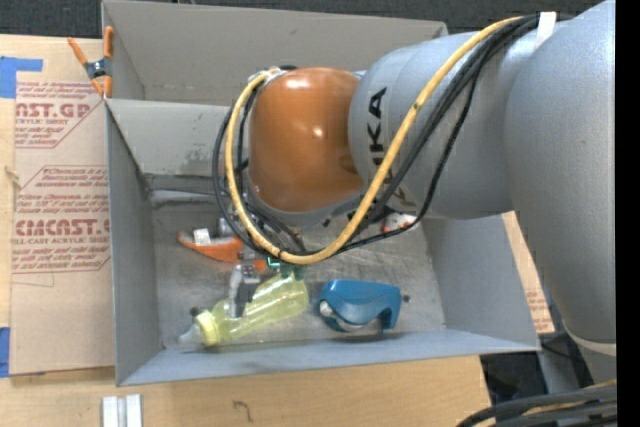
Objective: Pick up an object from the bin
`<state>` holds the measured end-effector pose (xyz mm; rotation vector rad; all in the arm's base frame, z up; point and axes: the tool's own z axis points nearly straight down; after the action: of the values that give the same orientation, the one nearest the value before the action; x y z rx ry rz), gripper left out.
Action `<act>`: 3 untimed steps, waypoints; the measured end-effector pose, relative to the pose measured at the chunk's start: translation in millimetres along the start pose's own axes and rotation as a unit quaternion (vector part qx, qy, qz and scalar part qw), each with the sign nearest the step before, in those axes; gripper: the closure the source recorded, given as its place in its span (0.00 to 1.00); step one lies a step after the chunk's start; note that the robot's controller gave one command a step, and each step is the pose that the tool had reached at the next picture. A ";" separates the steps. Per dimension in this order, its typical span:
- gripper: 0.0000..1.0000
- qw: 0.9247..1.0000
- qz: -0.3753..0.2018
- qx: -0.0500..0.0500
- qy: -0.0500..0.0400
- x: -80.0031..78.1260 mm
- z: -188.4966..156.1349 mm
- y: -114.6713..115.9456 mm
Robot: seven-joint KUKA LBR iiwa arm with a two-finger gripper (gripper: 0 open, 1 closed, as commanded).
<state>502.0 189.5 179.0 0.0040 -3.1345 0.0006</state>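
The bin (128, 215) holds one yellow-green bottle (270, 303), one blue rounded object (362, 303) and one orange item (207, 243).

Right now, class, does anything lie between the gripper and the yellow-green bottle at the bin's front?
Nothing visible does. The gripper sits directly over the yellow-green bottle. The blue thing lies to the view's right of it and the orange thing behind it, both aside.
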 end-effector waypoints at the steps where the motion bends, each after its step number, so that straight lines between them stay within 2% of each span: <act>1: 0.00 1.000 0.001 -0.001 -0.004 -2.1 -4.1 -0.9; 2: 0.00 0.998 -0.058 -0.001 -0.008 1.8 22.0 -6.0; 3: 0.00 0.984 -0.179 -0.001 -0.012 14.1 97.8 -16.2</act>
<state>487.2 173.2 81.3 0.5697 -3.1076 -0.0055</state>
